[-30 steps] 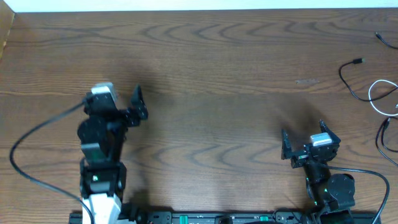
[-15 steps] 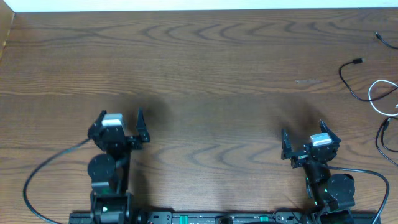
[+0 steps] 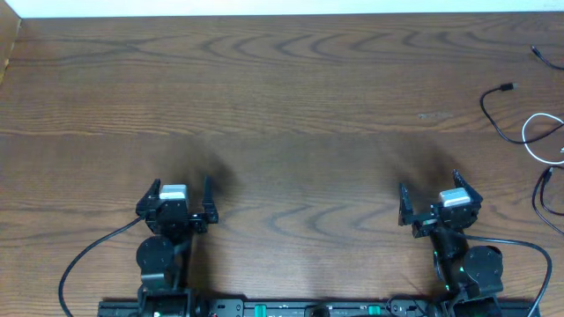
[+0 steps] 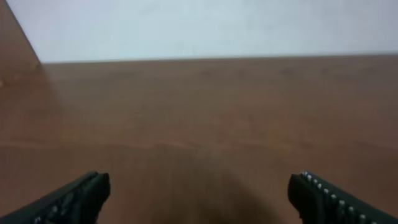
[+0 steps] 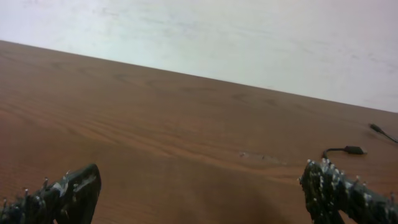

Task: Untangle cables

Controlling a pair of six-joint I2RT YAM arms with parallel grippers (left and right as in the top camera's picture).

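The cables lie spread at the table's far right edge: a black cable (image 3: 490, 113) with a small plug, a white cable (image 3: 532, 130) curled in a loop, and another black cable (image 3: 538, 190) below them. Two black plugs show in the right wrist view, beyond the right finger. My right gripper (image 3: 430, 189) stands open near the front edge, left of the cables and apart from them, nothing between its fingers (image 5: 200, 177). My left gripper (image 3: 181, 187) is open at the front left over bare wood (image 4: 199, 183), far from every cable.
A fourth thin cord end (image 3: 537, 51) pokes in at the far right corner. The wooden table (image 3: 291, 106) runs to a pale wall at the back. Thick black arm wires (image 3: 88, 260) trail by the arm bases at the front edge.
My left arm has drawn back toward the front edge and a little right, its gripper turning to face the far side. The right arm and the cables have not moved.
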